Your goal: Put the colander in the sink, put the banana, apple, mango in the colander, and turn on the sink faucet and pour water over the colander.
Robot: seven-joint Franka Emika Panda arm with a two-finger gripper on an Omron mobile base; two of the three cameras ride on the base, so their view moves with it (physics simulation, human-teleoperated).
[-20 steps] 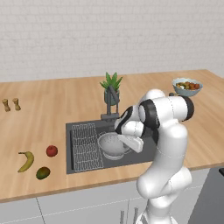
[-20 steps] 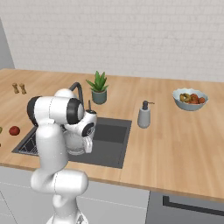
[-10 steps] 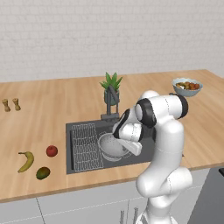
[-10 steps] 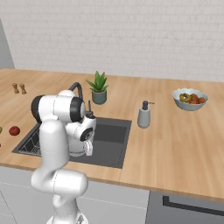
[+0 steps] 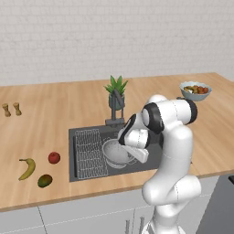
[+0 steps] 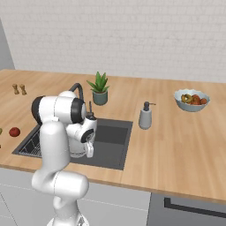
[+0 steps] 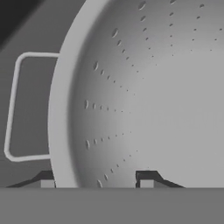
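The colander [image 5: 114, 153] is a pale perforated bowl low inside the sink [image 6: 112, 141], beside the wire rack. My gripper [image 5: 137, 155] reaches down to its right rim. In the hand view the gripper [image 7: 96, 180] straddles that rim, one fingertip [image 7: 47, 181] outside the colander [image 7: 153, 87] and one inside, still open around it. On the counter left of the sink lie the banana [image 5: 27, 168], the apple [image 5: 54, 157] and the mango [image 5: 44, 180]. The sink faucet [image 5: 115, 114] stands behind the basin. No water runs.
A flat wire rack [image 5: 89, 153] covers the sink's left part. A potted plant [image 5: 116, 87] stands behind the faucet, a soap dispenser [image 6: 145, 117] to the sink's right, a fruit bowl [image 5: 195, 90] at the far right. Two small shakers [image 5: 11, 109] are at the far left.
The hand has sunk a little lower into the sink at the colander. The fruit on the counter has not moved.
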